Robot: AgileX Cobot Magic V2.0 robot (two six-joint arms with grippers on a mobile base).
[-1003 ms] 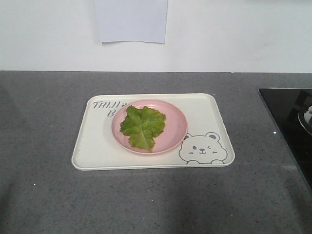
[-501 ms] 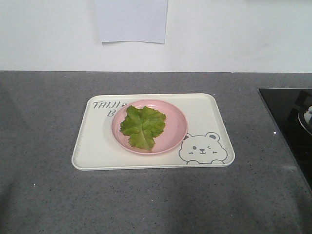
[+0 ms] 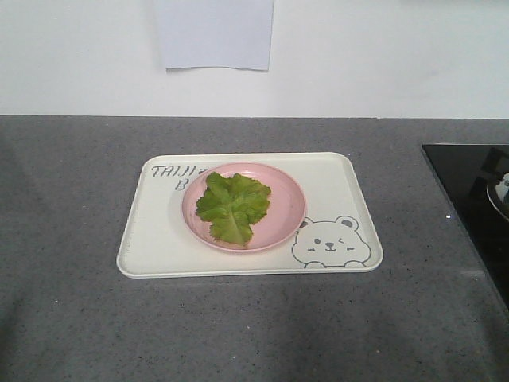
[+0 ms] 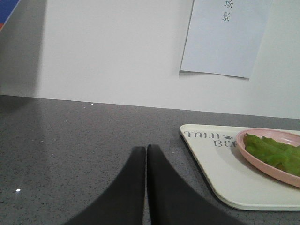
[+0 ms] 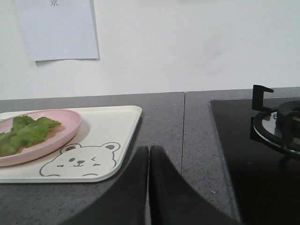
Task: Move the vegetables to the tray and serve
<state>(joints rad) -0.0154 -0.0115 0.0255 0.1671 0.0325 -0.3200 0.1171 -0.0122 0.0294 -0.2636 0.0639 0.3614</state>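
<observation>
The green lettuce leaf, the vegetables (image 3: 232, 205) (image 4: 274, 152) (image 5: 26, 133), lies flat on a round pink plate (image 3: 282, 219) (image 4: 276, 169) (image 5: 42, 145). That plate rests on the cream bear tray (image 3: 159, 231) (image 4: 220, 164) (image 5: 115, 124) in the middle of the grey counter. My left gripper (image 4: 146, 149) is shut and empty, low over the counter left of the tray. In front of the tray, toward its right, my right gripper (image 5: 149, 149) is likewise shut on nothing. Neither gripper appears in the front view.
A black stovetop (image 3: 469, 191) (image 5: 243, 154) with a metal burner (image 5: 279, 124) takes up the counter's right end. A white wall with a paper sheet (image 3: 215, 33) (image 4: 225, 35) (image 5: 58, 28) backs the counter.
</observation>
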